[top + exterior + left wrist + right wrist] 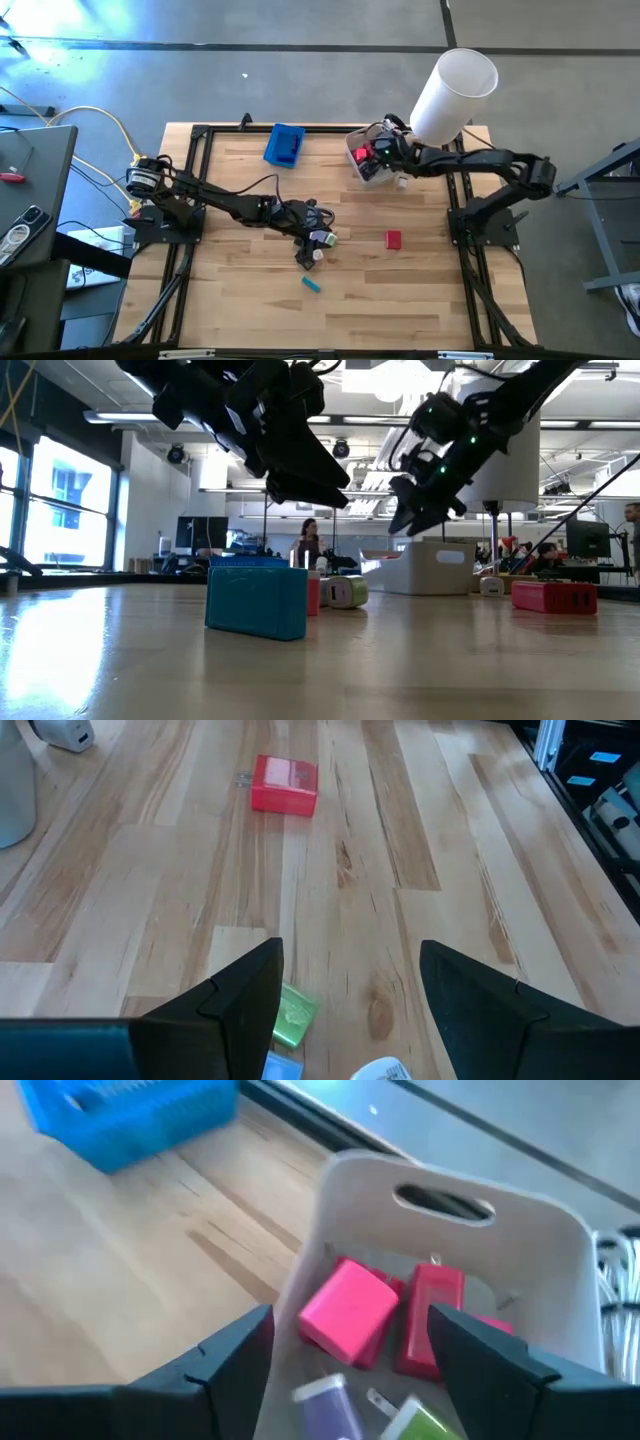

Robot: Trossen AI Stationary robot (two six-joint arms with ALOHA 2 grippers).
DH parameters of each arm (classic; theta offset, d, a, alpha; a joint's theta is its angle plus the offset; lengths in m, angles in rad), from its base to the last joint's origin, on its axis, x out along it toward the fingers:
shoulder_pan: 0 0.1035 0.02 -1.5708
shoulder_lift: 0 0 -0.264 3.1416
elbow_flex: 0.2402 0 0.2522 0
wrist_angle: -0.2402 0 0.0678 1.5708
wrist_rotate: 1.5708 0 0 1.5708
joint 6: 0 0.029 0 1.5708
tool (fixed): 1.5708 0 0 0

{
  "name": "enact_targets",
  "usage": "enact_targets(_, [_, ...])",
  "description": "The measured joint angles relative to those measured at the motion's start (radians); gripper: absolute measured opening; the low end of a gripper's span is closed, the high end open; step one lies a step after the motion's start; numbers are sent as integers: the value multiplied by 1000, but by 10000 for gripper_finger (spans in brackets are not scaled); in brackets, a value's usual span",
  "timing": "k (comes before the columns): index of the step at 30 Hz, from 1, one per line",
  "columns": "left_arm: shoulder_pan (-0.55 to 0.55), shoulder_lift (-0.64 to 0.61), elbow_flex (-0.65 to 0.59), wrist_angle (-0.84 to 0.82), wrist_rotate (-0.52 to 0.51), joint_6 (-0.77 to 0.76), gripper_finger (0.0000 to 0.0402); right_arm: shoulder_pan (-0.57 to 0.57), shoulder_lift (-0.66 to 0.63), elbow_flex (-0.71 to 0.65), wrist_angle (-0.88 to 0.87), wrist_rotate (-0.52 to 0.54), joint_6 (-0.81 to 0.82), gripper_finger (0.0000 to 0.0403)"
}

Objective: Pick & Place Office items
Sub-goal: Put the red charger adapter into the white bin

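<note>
1. Pink and red plastic blocks (347,1312) lie inside the translucent white rectangular bin (452,1250).
2. The right hand (350,1355) hovers over them, fingers wide, empty.
3. The left hand (350,995), spread and empty, hangs above a small green piece (295,1015) mid-desk; the red block (393,239) sits apart on the wooden desk (420,290).

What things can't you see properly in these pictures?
- High view: the small items under the left fingers are too tiny to name, and the arm covers some.
- High view: the right arm hides most of what lies in the white bin.
- Right wrist view: the purple block and green block are cut off by the picture's edge.
- Left wrist view: the left finger covers part of the green piece.
</note>
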Motion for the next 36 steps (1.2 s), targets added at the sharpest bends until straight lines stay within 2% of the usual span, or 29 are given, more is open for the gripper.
enact_targets(15, [0,0,0,-27,0,0,228,204,-214,0,-13,-4,-66,252])
enact_targets(26, [-7,0,0,-29,0,0,228,396,-241,0,-38,-3,-129,251])
enact_targets(36, [-12,0,0,-30,0,1,228,512,-241,0,-230,-8,27,251])
